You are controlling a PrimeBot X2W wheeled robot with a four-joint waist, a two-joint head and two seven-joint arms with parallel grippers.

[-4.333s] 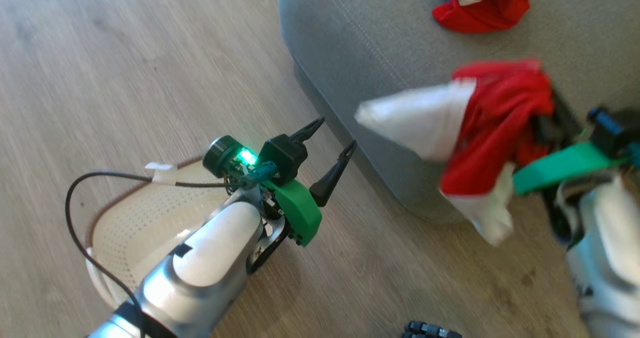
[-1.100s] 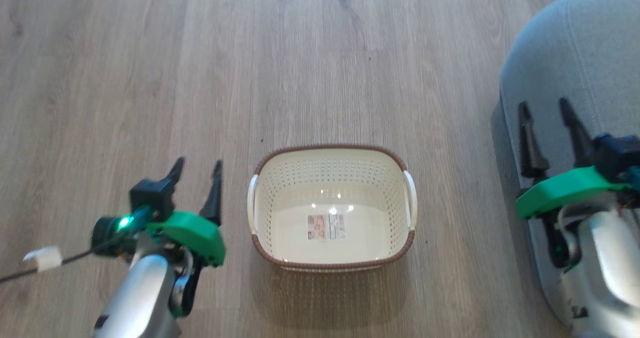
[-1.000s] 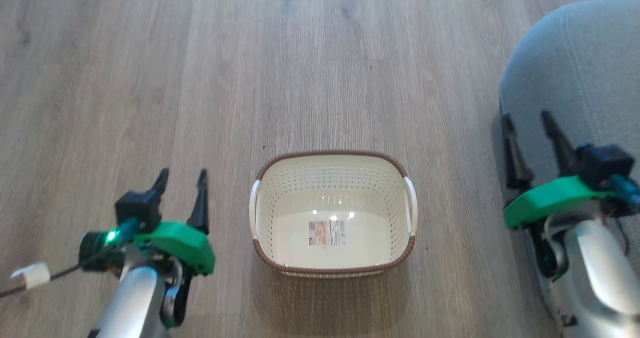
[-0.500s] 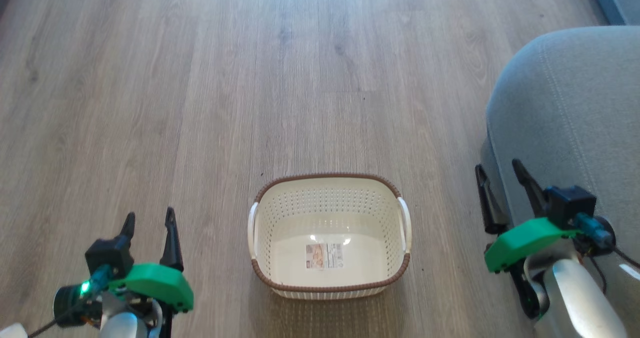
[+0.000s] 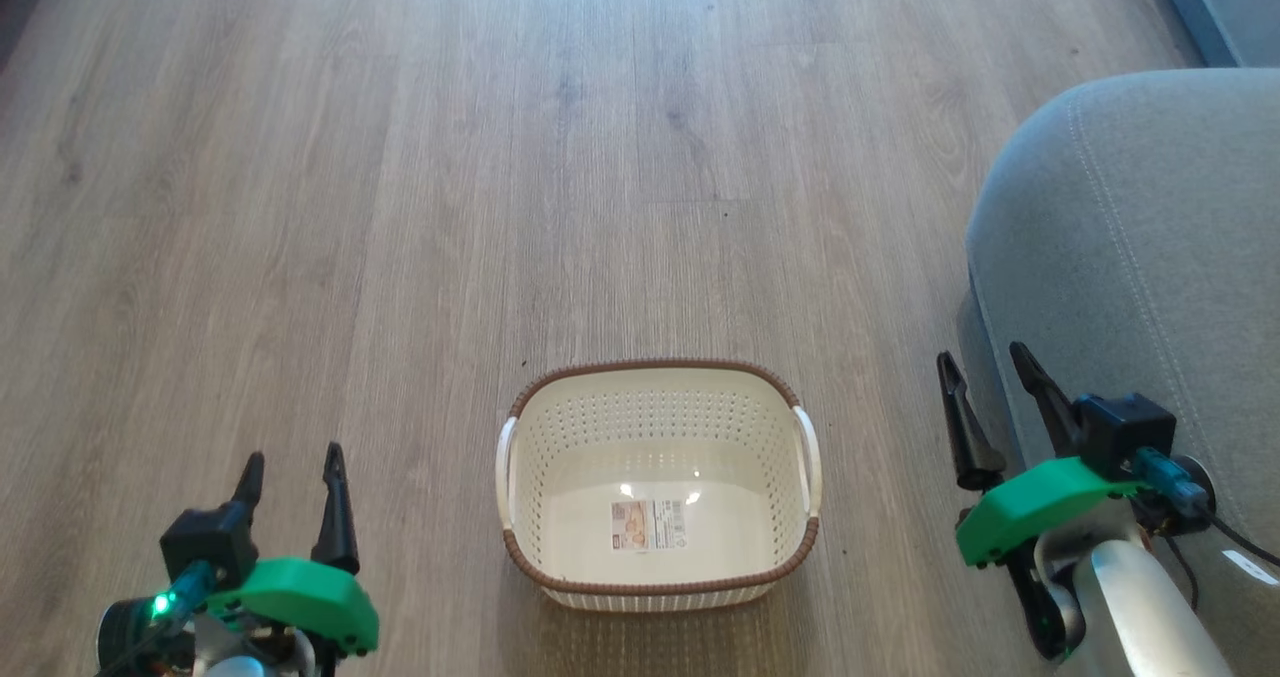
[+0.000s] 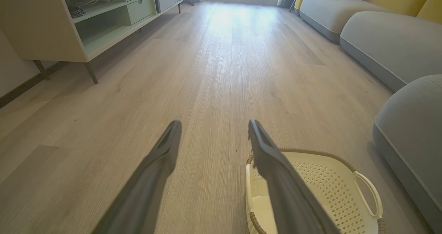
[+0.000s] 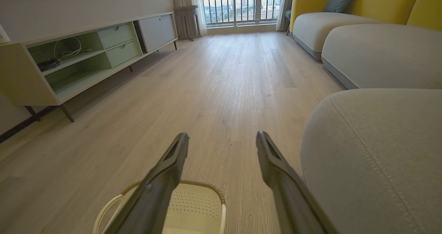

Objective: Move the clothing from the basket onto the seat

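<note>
Evidently, with left gripper [image 5: 294, 454] and right gripper [image 5: 981, 353] both open and empty, a needless dip into the bare basket [image 5: 655, 365] between them could shove it.

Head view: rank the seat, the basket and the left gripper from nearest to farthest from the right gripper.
1. seat, right beside the right gripper.
2. basket, on the floor at centre.
3. left gripper, far left, beyond the basket.
</note>
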